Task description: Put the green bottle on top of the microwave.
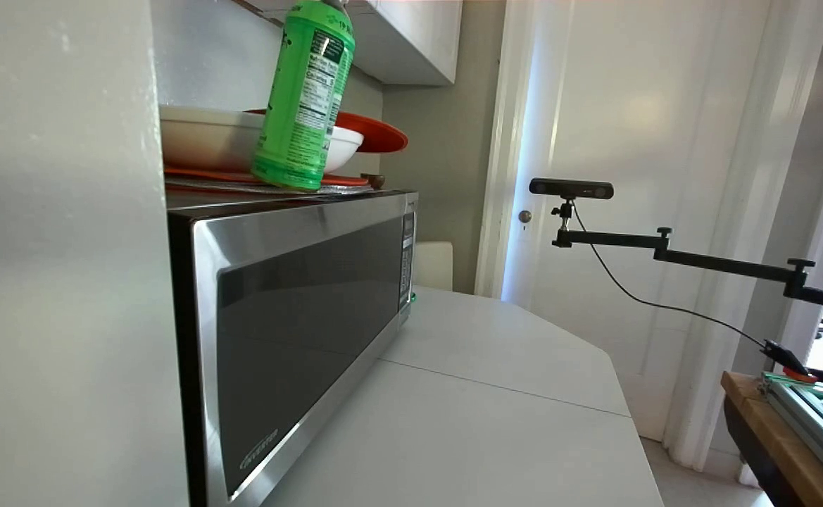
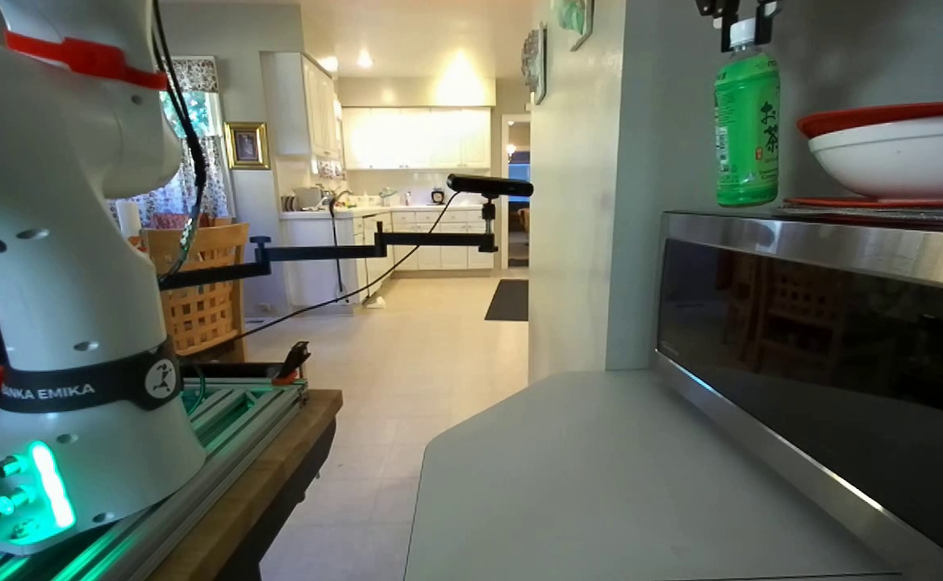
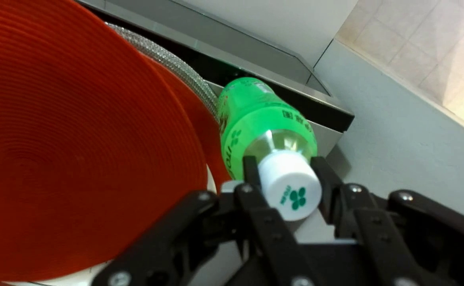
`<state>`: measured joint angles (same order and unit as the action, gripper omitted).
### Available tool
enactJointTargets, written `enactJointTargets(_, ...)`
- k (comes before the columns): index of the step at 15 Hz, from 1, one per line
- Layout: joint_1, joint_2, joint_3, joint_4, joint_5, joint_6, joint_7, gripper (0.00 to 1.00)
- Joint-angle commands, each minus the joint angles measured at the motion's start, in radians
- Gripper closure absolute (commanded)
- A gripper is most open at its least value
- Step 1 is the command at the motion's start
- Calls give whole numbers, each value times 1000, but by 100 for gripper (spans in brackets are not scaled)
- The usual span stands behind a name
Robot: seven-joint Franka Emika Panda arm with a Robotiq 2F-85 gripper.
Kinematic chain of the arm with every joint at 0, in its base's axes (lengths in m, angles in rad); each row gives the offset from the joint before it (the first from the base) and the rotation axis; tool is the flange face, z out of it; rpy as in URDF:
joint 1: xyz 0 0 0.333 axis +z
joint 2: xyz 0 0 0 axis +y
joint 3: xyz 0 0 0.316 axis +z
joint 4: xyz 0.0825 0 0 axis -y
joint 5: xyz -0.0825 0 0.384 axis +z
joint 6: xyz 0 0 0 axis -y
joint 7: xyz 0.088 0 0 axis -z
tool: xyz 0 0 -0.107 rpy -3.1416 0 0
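The green bottle [image 1: 305, 98] with a white cap hangs upright, slightly tilted, over the microwave's top in both exterior views [image 2: 748, 133]. My gripper [image 2: 747, 32] is shut on the bottle's white cap, one finger on each side. The wrist view shows the fingers [image 3: 285, 171] around the cap and the bottle [image 3: 267, 119] below. The silver and black microwave [image 1: 312, 303] stands on the white counter; it also shows in an exterior view [image 2: 826, 315]. A thin gap shows under the bottle in an exterior view; its base is hidden in the wrist view.
A white bowl [image 2: 899, 157] with a red plate [image 2: 882, 117] on it sits on the microwave beside the bottle. The red plate [image 3: 77, 159] fills the left of the wrist view. A wall cabinet [image 1: 411, 42] hangs above. A wall [image 1: 59, 253] stands at the microwave's end.
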<state>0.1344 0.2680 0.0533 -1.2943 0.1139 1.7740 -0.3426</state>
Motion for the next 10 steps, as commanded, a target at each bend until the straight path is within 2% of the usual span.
enactJointTargets(1, 11, 40, -4, 65, -35, -44, 27, 88)
enactJointTargets(10, 19, 67, -3, 102, -38, -67, 35, 88)
